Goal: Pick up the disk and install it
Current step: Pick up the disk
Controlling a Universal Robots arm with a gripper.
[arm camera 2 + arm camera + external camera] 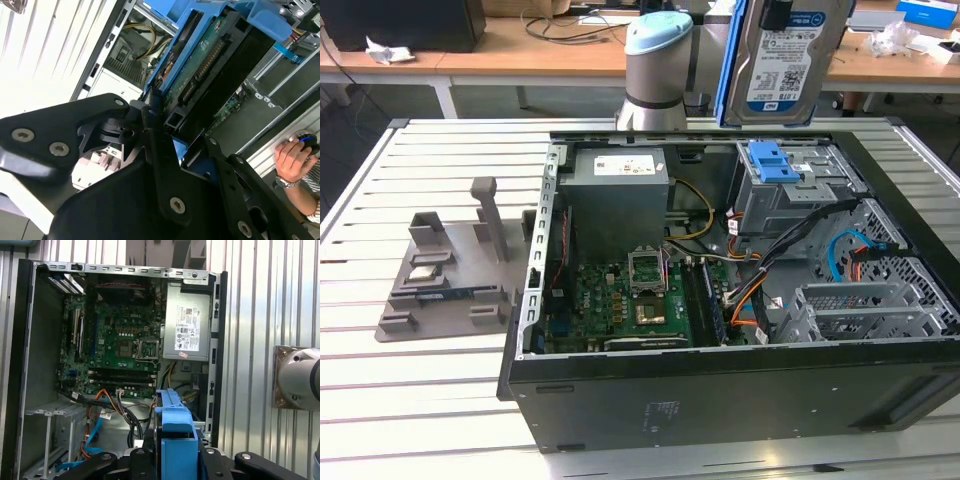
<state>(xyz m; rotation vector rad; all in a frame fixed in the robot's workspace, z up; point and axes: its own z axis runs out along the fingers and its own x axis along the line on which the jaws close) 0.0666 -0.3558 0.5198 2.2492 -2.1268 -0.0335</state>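
Black fingers (pixel 159 150) grip the disk (pixel 210 65) between them, above the computer case (pixel 720 400).

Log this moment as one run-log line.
jaws: shut on hard drive | position: held above open computer case | install: not yet done

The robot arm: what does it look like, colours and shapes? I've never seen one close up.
The arm is a thick round tube of silver-grey metal, topped by a pale blue cap. In the first wrist view another rounded silver joint shows small screws. Its jaws sit on black angular links studded with silver screw heads.
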